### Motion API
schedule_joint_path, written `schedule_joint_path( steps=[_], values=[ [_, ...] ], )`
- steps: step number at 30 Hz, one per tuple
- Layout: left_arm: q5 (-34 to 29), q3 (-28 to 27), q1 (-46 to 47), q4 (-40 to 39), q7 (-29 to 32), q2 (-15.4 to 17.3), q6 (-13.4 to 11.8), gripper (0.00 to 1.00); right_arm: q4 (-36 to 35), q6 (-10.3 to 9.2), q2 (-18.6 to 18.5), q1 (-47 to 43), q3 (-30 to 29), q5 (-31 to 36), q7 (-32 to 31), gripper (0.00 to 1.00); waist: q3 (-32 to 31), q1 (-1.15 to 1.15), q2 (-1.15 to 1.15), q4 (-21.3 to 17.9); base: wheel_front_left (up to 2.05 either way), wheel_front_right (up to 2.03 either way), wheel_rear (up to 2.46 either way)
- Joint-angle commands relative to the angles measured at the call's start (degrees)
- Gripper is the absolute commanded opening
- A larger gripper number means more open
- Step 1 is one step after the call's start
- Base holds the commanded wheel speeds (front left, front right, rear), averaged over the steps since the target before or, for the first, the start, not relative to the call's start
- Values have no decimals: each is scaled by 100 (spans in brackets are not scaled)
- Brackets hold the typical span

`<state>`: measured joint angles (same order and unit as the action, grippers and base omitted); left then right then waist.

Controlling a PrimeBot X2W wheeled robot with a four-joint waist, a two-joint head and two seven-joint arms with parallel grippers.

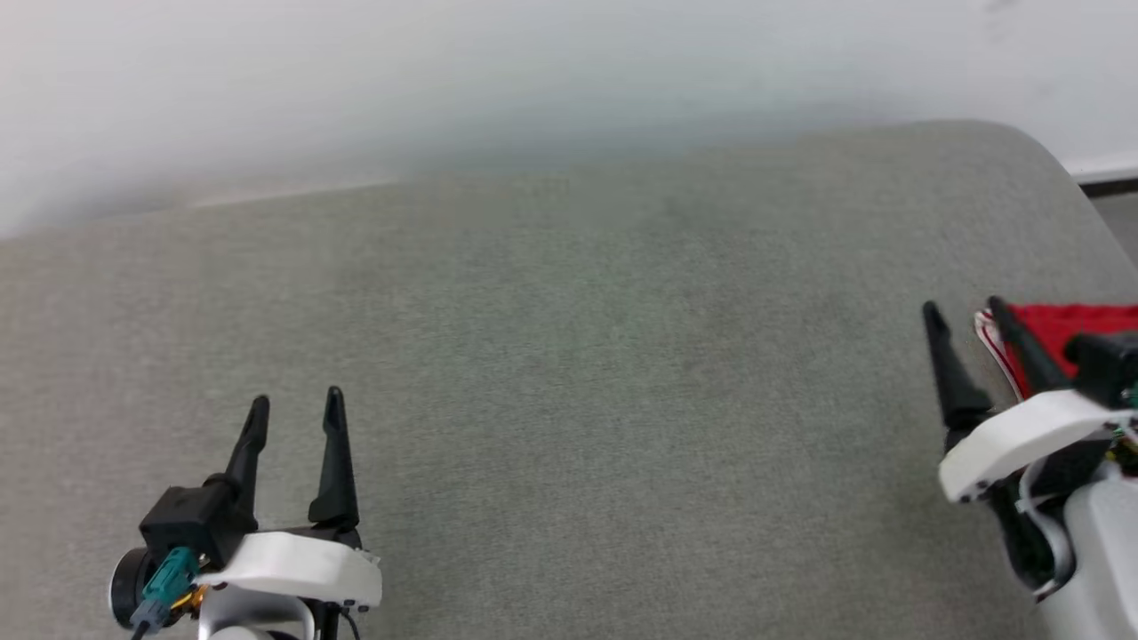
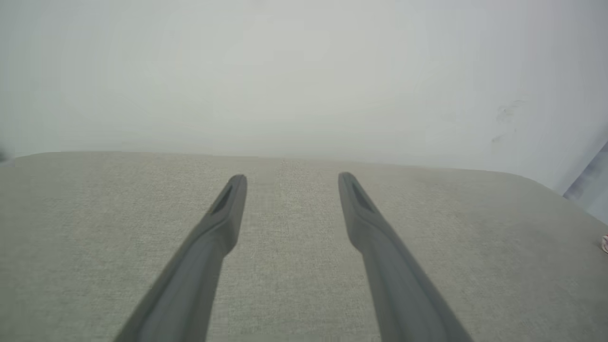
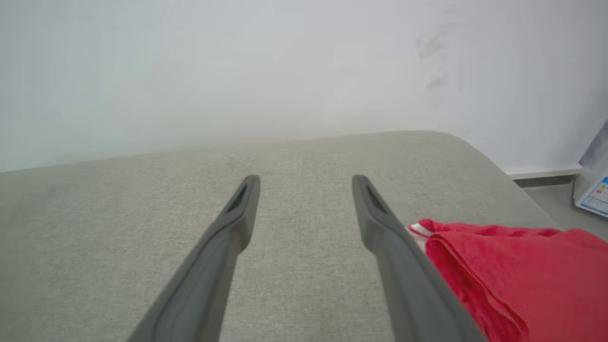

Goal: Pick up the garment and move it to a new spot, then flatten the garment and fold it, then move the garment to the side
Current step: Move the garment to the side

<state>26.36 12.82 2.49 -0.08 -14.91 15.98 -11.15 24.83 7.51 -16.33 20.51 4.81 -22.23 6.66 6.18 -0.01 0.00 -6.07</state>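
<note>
In the head view the left gripper (image 1: 297,397) sits at 7 o'clock and the right gripper (image 1: 963,305) at 3, both spread wide and empty over the grey cushion (image 1: 578,356). The garment (image 1: 1067,324) lies folded just beside the right one. The right wrist view adds its layered red edges at 4 o'clock, and a white box (image 3: 593,190) at 3.

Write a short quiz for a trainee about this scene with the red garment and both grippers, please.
1. True or false: the right gripper holds the red soft-fabric garment with striped white trim.
2. Where on the grey woven cushion surface does the garment lie? A: in the middle. B: at the robot's right end. C: at the far left edge.
3. Fill in: the left gripper has its two dark fingers ____, with nothing between them.
Key: 1 false; 2 B; 3 open.
</note>
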Motion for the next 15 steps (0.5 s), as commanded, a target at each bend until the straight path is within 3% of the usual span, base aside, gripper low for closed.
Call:
schedule_joint_path(
  steps=[1, 7, 15],
  values=[
    [-36, -69, -108, -4, -33, -8, -39, 100, -245, -4, 106, -200, 18, 61, -52, 100, -171, 1, 0, 193, 0, 0, 0],
    [-116, -337, -371, -85, -30, -31, 34, 100, -1366, -4, 449, -964, -119, 327, -439, 100, -361, 1, 0, 392, 0, 0, 0],
    [-199, -273, -755, -2, -26, -100, 141, 100, -2612, -4, 855, -2012, -390, 714, -1055, 100, -632, 1, 0, 352, 0, 0, 0]
  ],
)
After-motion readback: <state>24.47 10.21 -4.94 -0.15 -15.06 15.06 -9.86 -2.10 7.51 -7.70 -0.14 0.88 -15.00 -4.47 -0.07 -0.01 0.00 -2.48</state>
